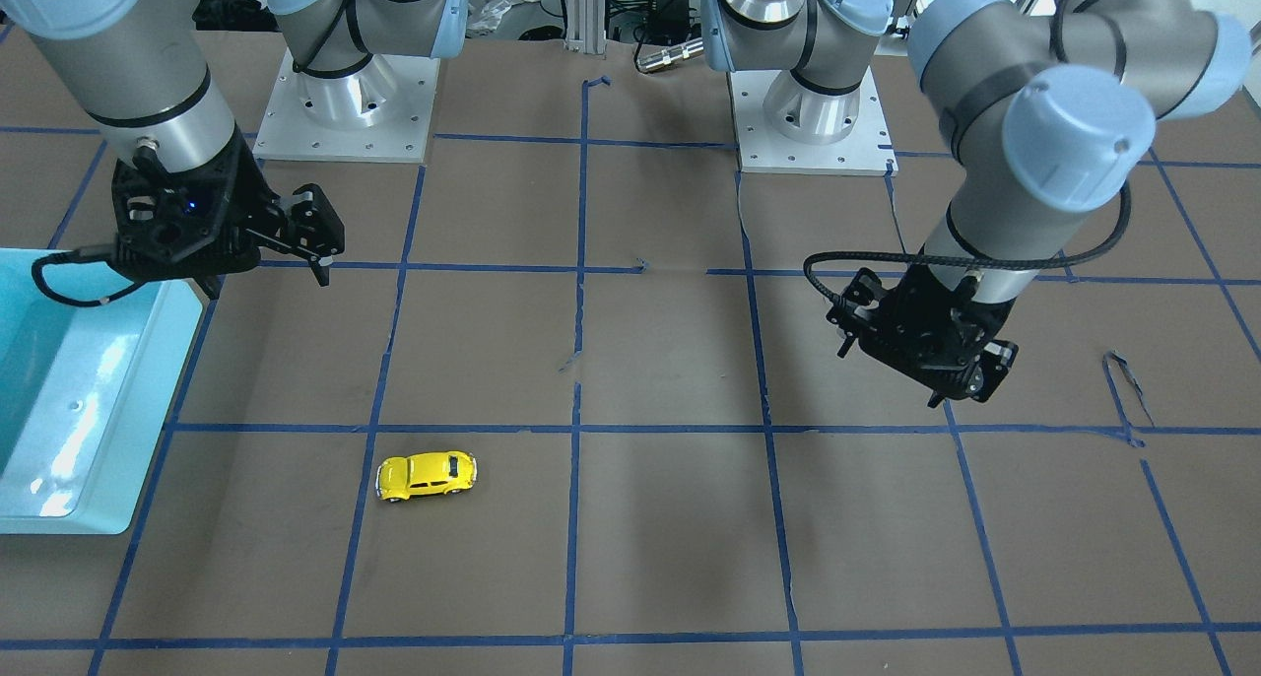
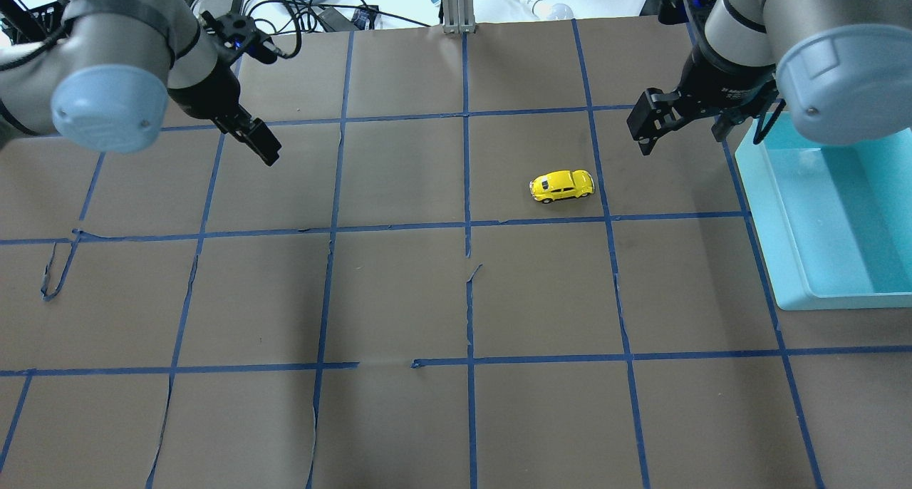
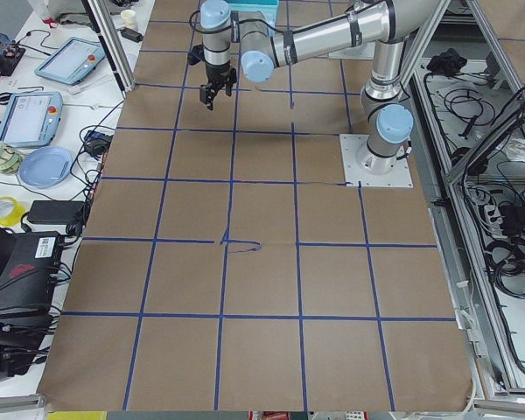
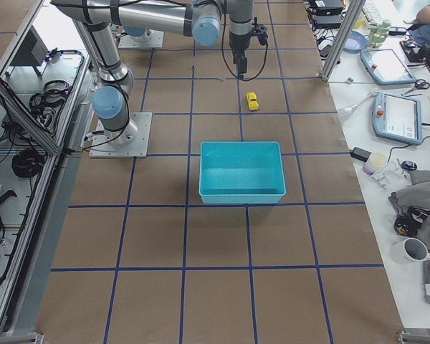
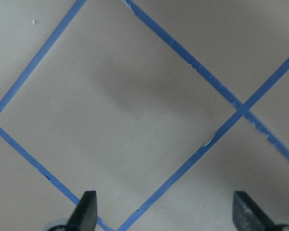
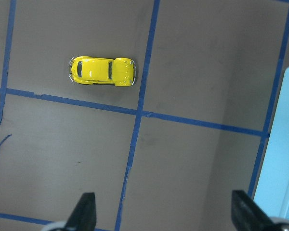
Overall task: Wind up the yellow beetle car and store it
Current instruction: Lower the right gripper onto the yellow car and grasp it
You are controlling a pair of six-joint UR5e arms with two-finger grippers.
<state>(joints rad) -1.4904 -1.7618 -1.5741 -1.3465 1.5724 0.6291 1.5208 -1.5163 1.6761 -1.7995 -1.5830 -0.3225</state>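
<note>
The yellow beetle car (image 2: 561, 186) stands on its wheels on the brown paper-covered table, also in the front view (image 1: 427, 475), the right side view (image 4: 251, 101) and the right wrist view (image 6: 102, 70). My right gripper (image 2: 645, 141) hovers open and empty above the table, between the car and the teal bin (image 2: 784, 261); its fingertips (image 6: 86, 211) are spread wide in the right wrist view. My left gripper (image 2: 269, 155) hovers open and empty far from the car on the table's other half; its wrist view shows only paper and tape.
The teal bin (image 1: 89, 400) sits at the table's right end beside the right arm and looks empty (image 4: 241, 172). Blue tape lines grid the paper. Both arm bases (image 1: 345, 114) stand at the robot's edge. Torn tape curls up (image 2: 57, 268).
</note>
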